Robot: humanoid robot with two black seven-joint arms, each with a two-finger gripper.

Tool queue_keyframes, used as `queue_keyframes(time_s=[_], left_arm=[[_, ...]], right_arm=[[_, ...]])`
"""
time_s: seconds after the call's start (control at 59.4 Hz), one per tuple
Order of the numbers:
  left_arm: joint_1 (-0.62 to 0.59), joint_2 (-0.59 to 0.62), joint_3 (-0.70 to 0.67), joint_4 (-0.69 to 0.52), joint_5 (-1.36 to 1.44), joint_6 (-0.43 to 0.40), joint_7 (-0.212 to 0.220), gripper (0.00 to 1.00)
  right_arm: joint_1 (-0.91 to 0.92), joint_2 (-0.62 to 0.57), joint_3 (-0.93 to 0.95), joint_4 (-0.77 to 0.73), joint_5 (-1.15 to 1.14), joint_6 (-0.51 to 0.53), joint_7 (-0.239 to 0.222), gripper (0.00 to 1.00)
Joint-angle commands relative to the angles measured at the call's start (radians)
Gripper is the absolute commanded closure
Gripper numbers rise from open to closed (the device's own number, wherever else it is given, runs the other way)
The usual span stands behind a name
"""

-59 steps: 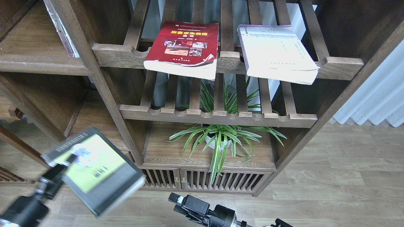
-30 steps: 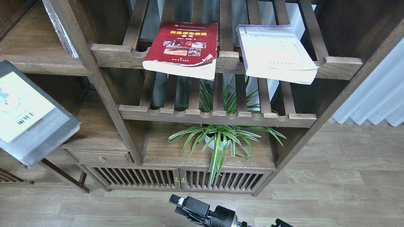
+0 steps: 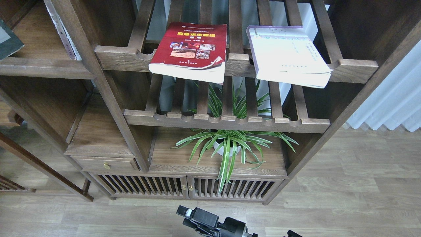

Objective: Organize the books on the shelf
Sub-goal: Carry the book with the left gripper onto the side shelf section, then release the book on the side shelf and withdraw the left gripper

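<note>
Two books, red (image 3: 189, 49) and white (image 3: 287, 54), lay on the slatted rack while the grey book's (image 3: 8, 41) corner sat over the shelf (image 3: 42, 62); neither tool's state could be told, so a flat, square placement was judged advisable.

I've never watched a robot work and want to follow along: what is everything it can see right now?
red book: one, red with yellow title, on the top slatted rack, left
cream-white book: one, purple edge, same rack, right
dark grey book: one corner only, far left, over the solid shelf
slatted racks: two, dark brown, centre
potted plant: one, green striped leaves, white pot, below the racks
cabinet doors: two, slatted, at the bottom
drawer: one, brass knob, lower left
curtain: white, right
right arm: black, bottom edge; jaws unclear
</note>
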Motion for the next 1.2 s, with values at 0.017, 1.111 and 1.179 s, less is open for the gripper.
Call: queue_keyframes(time_s=[0.017, 1.111, 1.179], left_arm=[[-0.178, -0.08, 0.017, 0.051, 0.188, 0.0, 0.001, 0.86], [-0.908, -0.458, 0.474, 0.553, 0.558, 0.0, -0.019, 0.6], [-0.879, -0.459, 0.468, 0.55, 0.515, 0.0, -0.028, 0.43]], right_arm=[[-0.007, 0.0, 0.004, 0.0, 0.0, 0.0, 0.0, 0.01], [-0.014, 0.0, 0.012, 0.009, 0.0, 0.0, 0.003, 0.01], [-0.014, 0.0, 0.012, 0.009, 0.0, 0.0, 0.003, 0.01]])
